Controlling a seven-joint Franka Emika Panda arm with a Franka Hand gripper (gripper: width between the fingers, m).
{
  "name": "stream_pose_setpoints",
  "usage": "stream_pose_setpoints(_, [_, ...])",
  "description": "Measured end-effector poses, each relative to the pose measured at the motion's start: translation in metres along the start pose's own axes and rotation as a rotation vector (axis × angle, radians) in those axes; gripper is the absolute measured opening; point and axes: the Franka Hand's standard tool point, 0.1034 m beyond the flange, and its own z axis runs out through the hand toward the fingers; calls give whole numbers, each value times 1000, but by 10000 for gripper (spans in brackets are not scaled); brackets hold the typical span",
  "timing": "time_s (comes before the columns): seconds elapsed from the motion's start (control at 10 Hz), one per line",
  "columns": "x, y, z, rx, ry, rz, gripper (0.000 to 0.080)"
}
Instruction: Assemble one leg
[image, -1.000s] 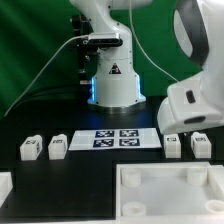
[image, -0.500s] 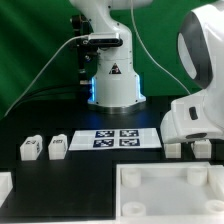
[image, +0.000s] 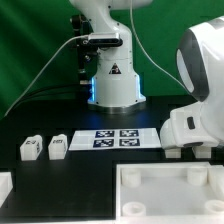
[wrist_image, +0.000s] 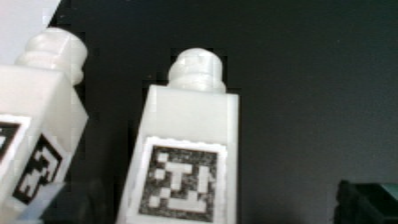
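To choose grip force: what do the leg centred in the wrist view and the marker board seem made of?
The leg: probably white plastic, smooth, matte, judging by its moulded rounded peg; a printed tag sits on its face. The marker board: thin flat white sheet, card or plastic, unclear.

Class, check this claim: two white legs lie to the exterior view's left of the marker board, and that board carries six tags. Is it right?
Not quite: the marker board carries four tags, not six, as the exterior view shows. The outer leg and the inner leg do lie on its left there.
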Motion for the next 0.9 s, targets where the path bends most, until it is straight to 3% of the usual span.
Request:
stream_pose_setpoints(0.2, [0, 0, 0, 0, 0, 0, 637])
stream_pose_setpoints(0.4, [0, 0, 0, 0, 0, -1, 287])
stream_pose_setpoints(0.9, [0, 0, 0, 0, -1, -1, 291])
